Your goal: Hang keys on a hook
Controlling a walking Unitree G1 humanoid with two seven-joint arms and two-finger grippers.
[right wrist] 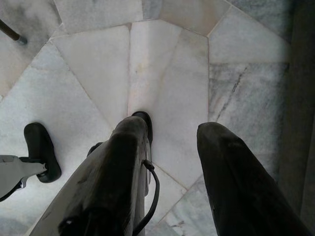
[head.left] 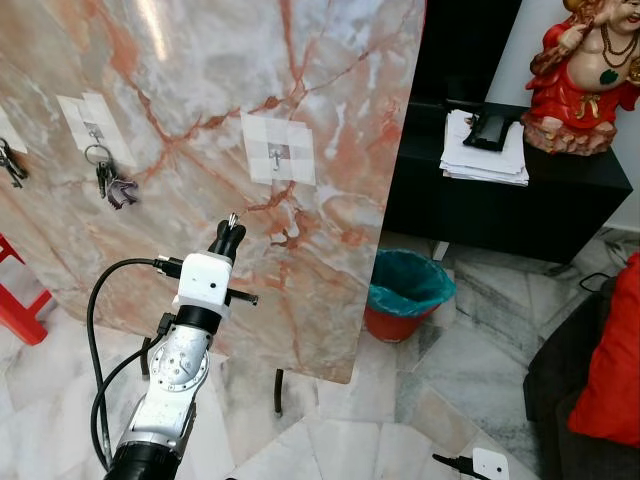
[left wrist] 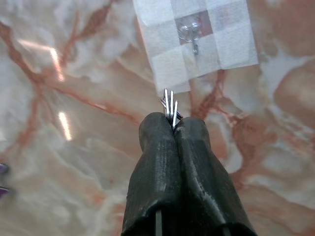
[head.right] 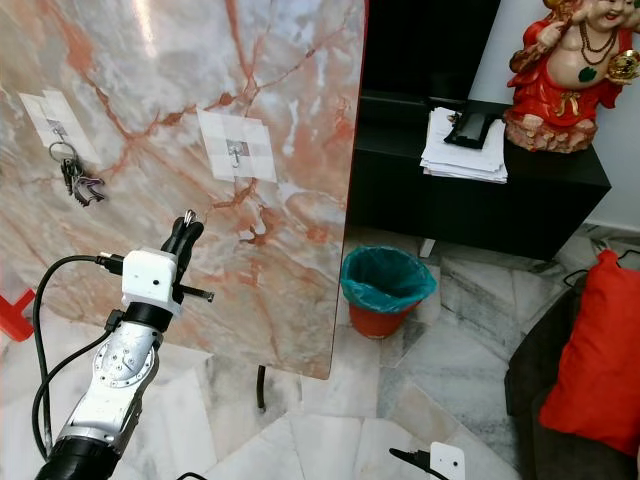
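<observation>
Left wrist view: keys below hook

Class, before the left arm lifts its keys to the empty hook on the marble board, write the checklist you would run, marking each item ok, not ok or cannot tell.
1. Keys held: ok, the left gripper is shut on them, metal sticking out past the fingertips.
2. Target hook free: ok, nothing hangs on it.
3. Gripper lined up: not ok, it sits below the hook and to its left.
4. Key ring open toward the hook: cannot tell, the fingers hide it.
5. Neighbouring hook: ok, its hung keys are well off to the left.
6. Right gripper out of the way: ok, open above the floor.
</observation>
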